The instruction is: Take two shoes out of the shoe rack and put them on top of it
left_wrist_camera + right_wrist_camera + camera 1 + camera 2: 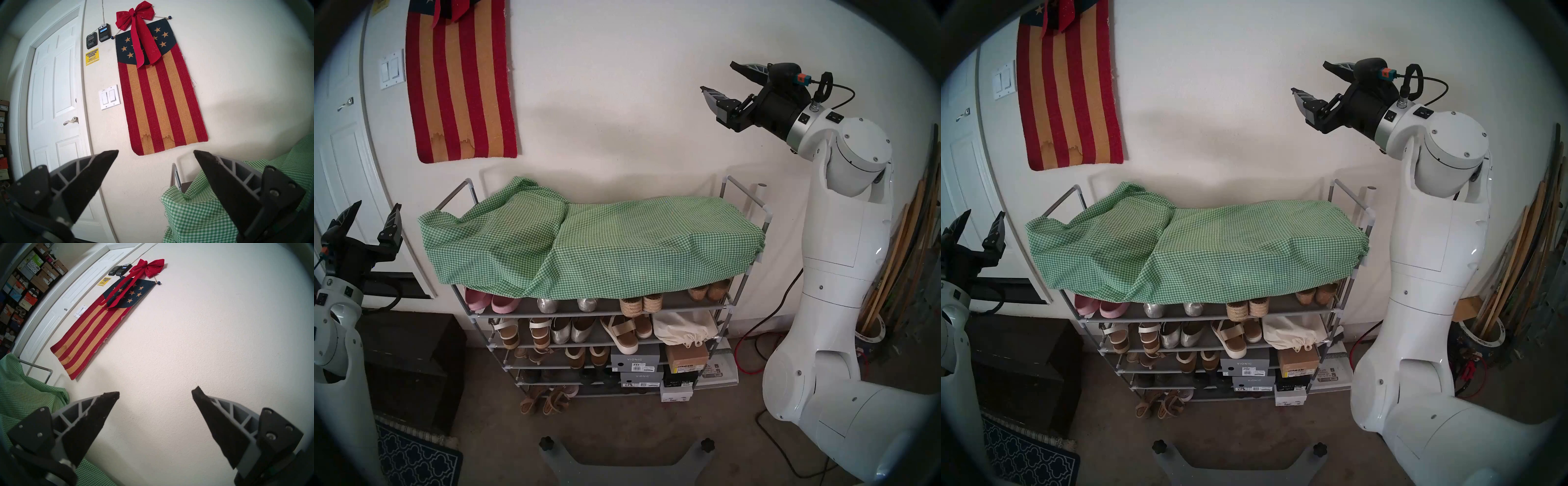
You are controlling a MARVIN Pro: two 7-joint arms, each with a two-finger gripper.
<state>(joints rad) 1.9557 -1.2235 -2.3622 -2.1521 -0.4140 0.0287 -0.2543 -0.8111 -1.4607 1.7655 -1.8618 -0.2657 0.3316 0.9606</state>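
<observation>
Shoe rack [726, 307]: wide frame of grey metal tubes with white plastic joints, grey fabric shelves, raised rails at both ends; stands against a pale textured wall.

Green gingham cloth [585, 237]: soft, rumpled cotton draped over the whole top tier, front edge hanging over the second shelf's mouth, left corner spilling past the rail.

Striped wall hanging [460, 85]: coarse red-and-tan burlap, rounded lower corners, above the rack's left end.

Shoe boxes [634, 365]: grey, tan and white card, stacked at the lower right tiers.

Two silver flats, toes only [547, 305] [587, 304]: metallic, on the second shelf between pink slip-ons [490, 302] and woven wedges [641, 303]; perforations cannot be made out here. A second silver pair [570, 331] sits one shelf lower.

Left gripper [370, 217]: black ribbed fingers spread wide, empty, left of the rack near the door.

Right gripper [719, 79]: fingers spread wide, empty, high above the rack's right end, open air all round.
</observation>
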